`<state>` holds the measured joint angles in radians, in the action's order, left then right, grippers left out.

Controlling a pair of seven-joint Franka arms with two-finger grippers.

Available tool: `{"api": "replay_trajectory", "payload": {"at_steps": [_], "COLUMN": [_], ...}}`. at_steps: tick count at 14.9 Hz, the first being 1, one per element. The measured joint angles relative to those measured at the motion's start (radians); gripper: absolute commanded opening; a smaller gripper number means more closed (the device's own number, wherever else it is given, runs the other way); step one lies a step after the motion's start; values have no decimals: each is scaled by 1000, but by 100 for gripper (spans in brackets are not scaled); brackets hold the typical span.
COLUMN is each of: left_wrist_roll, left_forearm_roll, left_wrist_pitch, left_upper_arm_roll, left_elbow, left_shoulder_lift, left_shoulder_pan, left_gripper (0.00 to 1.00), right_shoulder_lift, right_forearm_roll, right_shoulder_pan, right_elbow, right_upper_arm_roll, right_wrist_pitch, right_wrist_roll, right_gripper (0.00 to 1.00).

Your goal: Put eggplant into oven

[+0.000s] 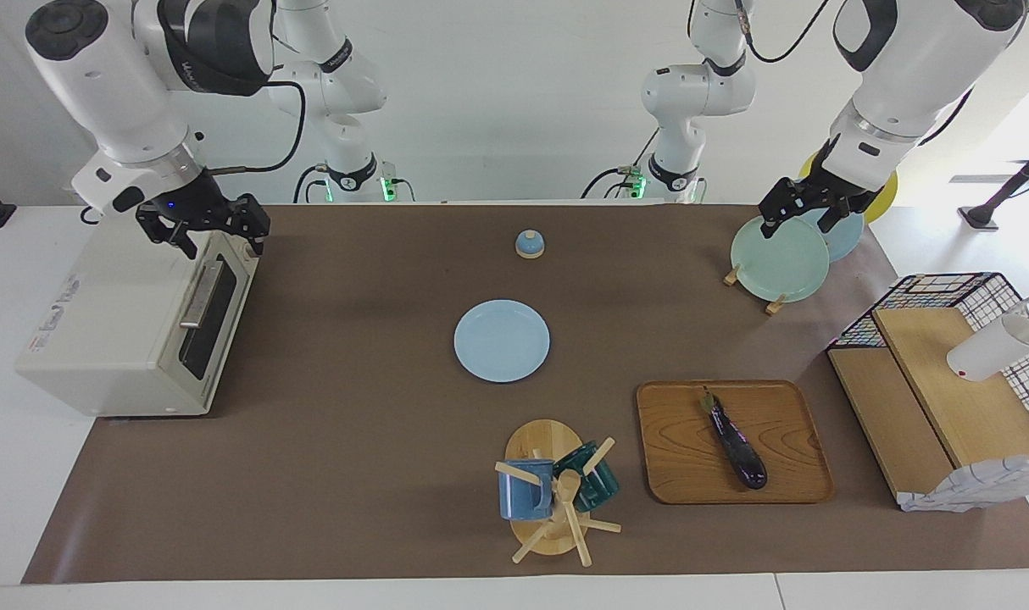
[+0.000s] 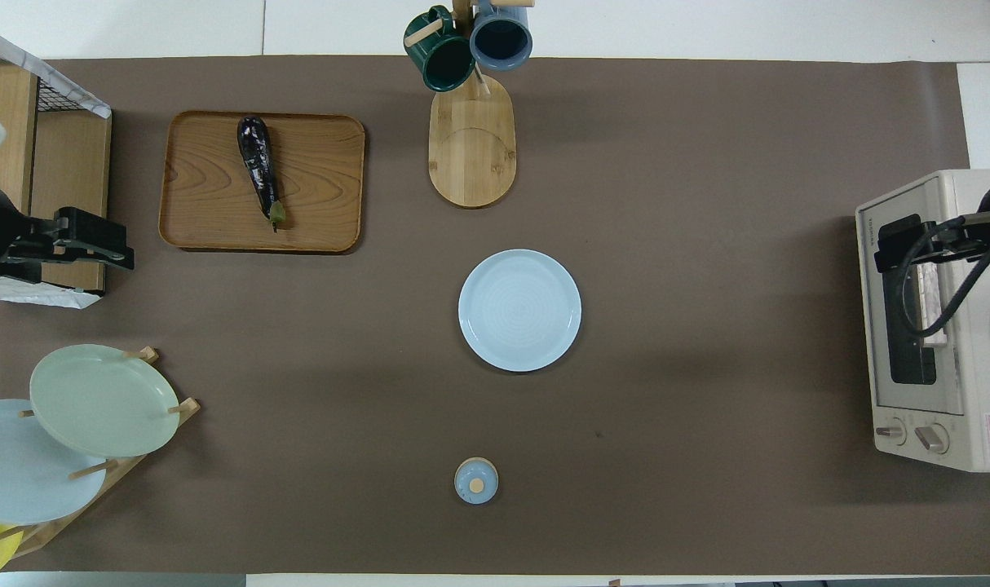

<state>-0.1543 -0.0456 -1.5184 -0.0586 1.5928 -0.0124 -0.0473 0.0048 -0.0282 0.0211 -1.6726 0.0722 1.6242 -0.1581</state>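
Note:
The dark purple eggplant (image 1: 735,442) lies on a wooden tray (image 1: 675,462) toward the left arm's end of the table; it also shows in the overhead view (image 2: 259,169). The cream-white oven (image 1: 116,330) stands at the right arm's end with its dark glass door shut; it also shows in the overhead view (image 2: 976,383). My right gripper (image 1: 205,230) hangs open and empty over the oven's top front edge. My left gripper (image 1: 798,222) hangs open and empty in the air near the plate rack (image 1: 779,258), well away from the eggplant.
A light blue plate (image 1: 502,341) lies mid-table. A mug tree (image 1: 553,491) with two mugs stands beside the tray. A small blue knobbed lid (image 1: 530,245) sits near the robots. A wire basket with wooden shelves (image 1: 947,373) stands at the left arm's end.

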Motion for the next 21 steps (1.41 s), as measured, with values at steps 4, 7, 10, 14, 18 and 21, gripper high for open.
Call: {"api": "replay_trajectory", "payload": {"at_steps": [4, 7, 10, 14, 18, 21], "left_wrist_roll": [-2, -8, -14, -18, -22, -24], "left_forearm_roll": [0, 0, -1, -6, -6, -6], "left_wrist_pitch": [-1, -44, -143, -281, -421, -518], "left_upper_arm_roll": [-2, 0, 0, -3, -2, 0], "left_elbow": [1, 7, 46, 44, -58, -160], "left_shoulder_lift": [0, 0, 13, 171, 428, 592], "left_shoulder_pan": [-1, 0, 0, -9, -25, -45], "left_gripper": [100, 100, 100, 100, 100, 100], "right_shoulder_lift": [-20, -57, -76, -76, -76, -76], "right_forearm_roll": [0, -5, -82, -110, -152, -156], "right_shoulder_pan": [-26, -60, -78, -88, -103, -103], "right_elbow": [-85, -203, -279, -336, -359, -367], "right_upper_arm_roll": [4, 15, 20, 21, 21, 21], "right_wrist_pitch": [92, 190, 233, 290, 313, 318], "right_wrist_roll": [-100, -127, -59, 4, 5, 5], "right_gripper": [0, 0, 0, 0, 0, 0]}}
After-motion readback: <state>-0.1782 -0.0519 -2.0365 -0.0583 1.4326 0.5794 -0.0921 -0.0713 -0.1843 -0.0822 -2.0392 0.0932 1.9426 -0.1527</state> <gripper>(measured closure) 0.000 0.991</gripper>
